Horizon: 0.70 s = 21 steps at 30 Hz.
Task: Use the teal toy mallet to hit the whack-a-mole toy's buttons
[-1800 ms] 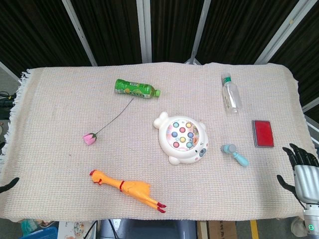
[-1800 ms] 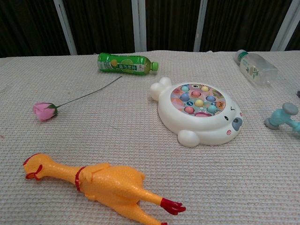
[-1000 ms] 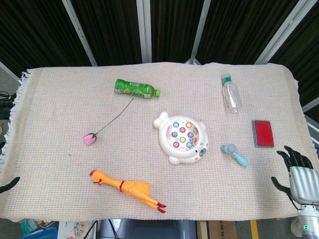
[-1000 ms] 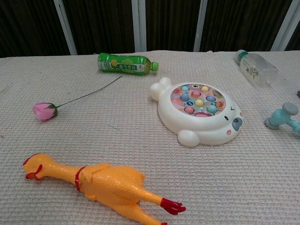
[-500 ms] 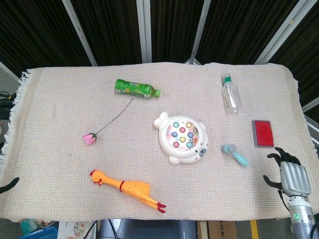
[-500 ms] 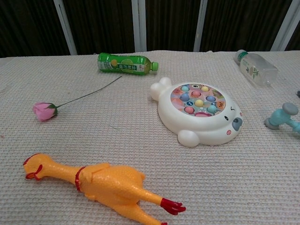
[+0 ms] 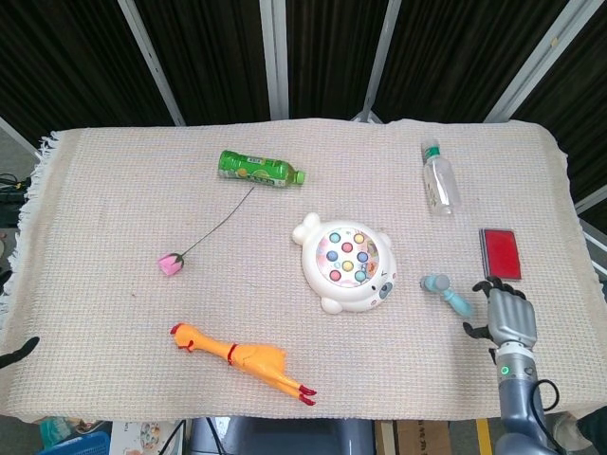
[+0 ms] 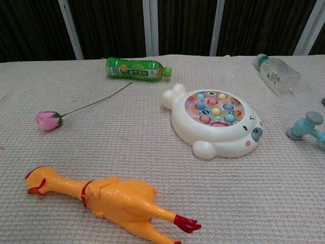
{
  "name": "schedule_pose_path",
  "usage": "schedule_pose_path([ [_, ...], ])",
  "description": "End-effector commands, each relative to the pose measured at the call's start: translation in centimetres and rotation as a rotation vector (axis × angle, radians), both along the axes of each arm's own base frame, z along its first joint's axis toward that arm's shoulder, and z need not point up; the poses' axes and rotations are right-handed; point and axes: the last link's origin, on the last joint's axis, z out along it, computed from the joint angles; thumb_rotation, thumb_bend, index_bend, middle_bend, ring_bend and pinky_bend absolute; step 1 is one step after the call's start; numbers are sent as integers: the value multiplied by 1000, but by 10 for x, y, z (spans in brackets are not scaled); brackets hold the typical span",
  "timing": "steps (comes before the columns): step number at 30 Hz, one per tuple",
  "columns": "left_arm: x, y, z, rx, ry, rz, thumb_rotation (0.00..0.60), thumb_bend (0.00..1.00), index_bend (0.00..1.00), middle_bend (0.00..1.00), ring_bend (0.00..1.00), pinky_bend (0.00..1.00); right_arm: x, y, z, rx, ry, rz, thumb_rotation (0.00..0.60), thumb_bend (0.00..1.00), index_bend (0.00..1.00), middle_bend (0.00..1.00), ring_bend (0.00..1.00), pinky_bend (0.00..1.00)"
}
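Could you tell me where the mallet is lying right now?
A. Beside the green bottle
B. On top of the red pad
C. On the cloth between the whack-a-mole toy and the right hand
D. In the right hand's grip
C: the mallet lies free on the cloth, right of the whack-a-mole toy and left of the right hand, which holds nothing.
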Motion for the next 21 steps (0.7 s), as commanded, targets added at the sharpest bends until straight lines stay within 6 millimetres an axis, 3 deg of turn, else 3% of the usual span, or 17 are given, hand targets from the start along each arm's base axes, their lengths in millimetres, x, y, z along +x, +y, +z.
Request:
schedule_pose_path([
  [1, 0, 1, -1, -5, 1, -1, 600, 0, 111, 49, 0, 0, 13, -11, -10, -27, -5, -1, 600, 264, 316, 164, 165, 168],
  [8, 0, 3, -3, -10, 2, 7, 600, 0, 111, 49, 0, 0, 23, -20, -23, -67, -5, -10, 600, 264, 321, 164, 165, 168],
  [21, 1, 3, -4, -10, 3, 8, 600, 0, 111, 49, 0, 0, 20, -29, -33, -103, 18, -49, 600, 318, 379, 164, 165, 168],
])
